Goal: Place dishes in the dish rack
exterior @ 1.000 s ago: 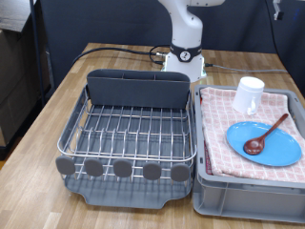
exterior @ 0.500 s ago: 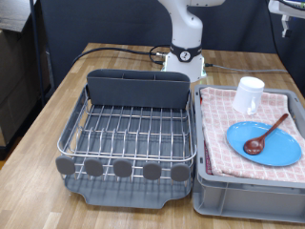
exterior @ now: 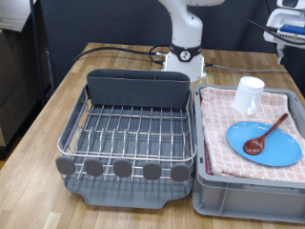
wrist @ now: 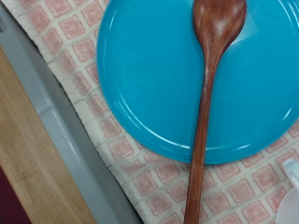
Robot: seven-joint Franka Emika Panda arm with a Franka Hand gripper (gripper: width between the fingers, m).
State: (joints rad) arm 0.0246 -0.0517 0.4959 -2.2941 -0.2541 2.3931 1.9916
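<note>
The light-blue plate (exterior: 274, 149) lies flat on the checkered cloth in the grey bin at the exterior view's right. The reddish-brown wooden spoon (exterior: 267, 134) lies across it, bowl on the plate, handle pointing up and right. The white mug (exterior: 249, 93) stands on the cloth behind them. The wrist view looks straight down on the plate (wrist: 149, 75) and spoon (wrist: 207, 84); no fingers show there. Part of my gripper's hand (exterior: 288, 23) shows at the exterior view's top right edge, high above the bin. The wire dish rack (exterior: 133, 134) at the left holds nothing.
The rack has a tall grey cutlery holder (exterior: 138, 88) at its back and a row of round grey knobs (exterior: 124, 169) in front. The grey bin (exterior: 248, 197) sits against the rack's right side. The robot base (exterior: 186, 59) and cables stand behind.
The hand has come further into the exterior view at the top right, moving down above the bin. The dishes and rack have not moved.
</note>
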